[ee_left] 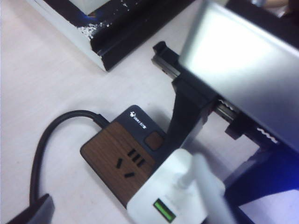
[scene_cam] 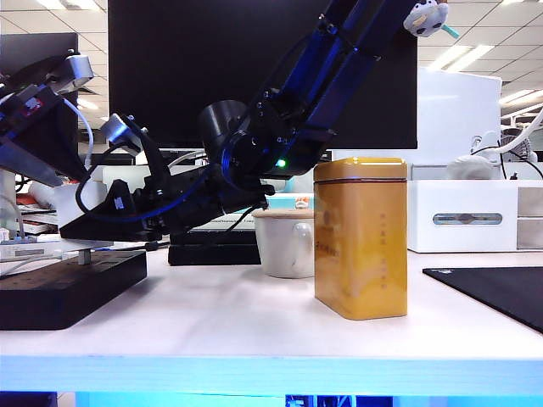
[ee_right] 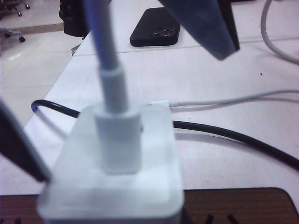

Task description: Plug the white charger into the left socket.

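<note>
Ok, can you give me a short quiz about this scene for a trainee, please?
1. True or false: in the exterior view the white mug stands right of the yellow tin.
2. Which gripper is at the white charger over the power strip? A: left gripper. B: right gripper.
3. Fill in: beyond the charger, a dark ___ lies on the table.
Key: 1 false, it stands left of the tin. 2 B; the open left gripper hangs higher, at the far left. 3 phone.
</note>
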